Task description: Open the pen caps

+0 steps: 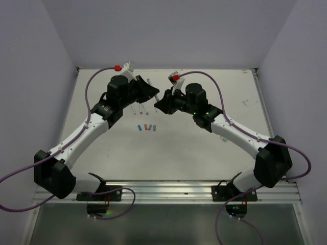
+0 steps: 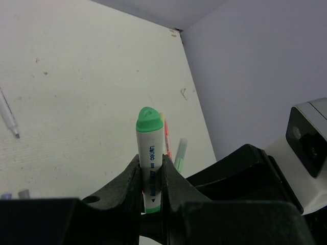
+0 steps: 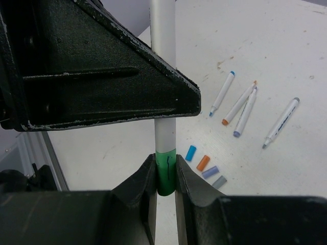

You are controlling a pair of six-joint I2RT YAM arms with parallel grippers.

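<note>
We have the green-capped pen (image 3: 164, 102) held in the air between the two arms, above the far middle of the bench (image 1: 204, 148). Our right tool (image 3: 165, 178) is clamped on its green cap (image 3: 166, 171), and our left tool (image 2: 152, 178) is clamped on the white barrel, whose other green end (image 2: 148, 118) points up in the left wrist view. So we judge the step in hand to be the pulling of this cap: the next move calls for drawing the two tools straight apart along the pen's axis, keeping both grips firm so that neither slips. Four loose caps already lie in a row on the bench: blue (image 3: 190, 152), orange (image 3: 203, 163), purple (image 3: 210, 171) and grey (image 3: 219, 181). Beside them lie four uncapped pens (image 3: 240, 104). Two more pens (image 2: 173, 148), one pinkish and one pale green, lie near the right edge, apparently not yet opened. From above the pen is nearly hidden behind the wrists, and we cannot tell whether the cap has begun to part from the barrel.
</note>
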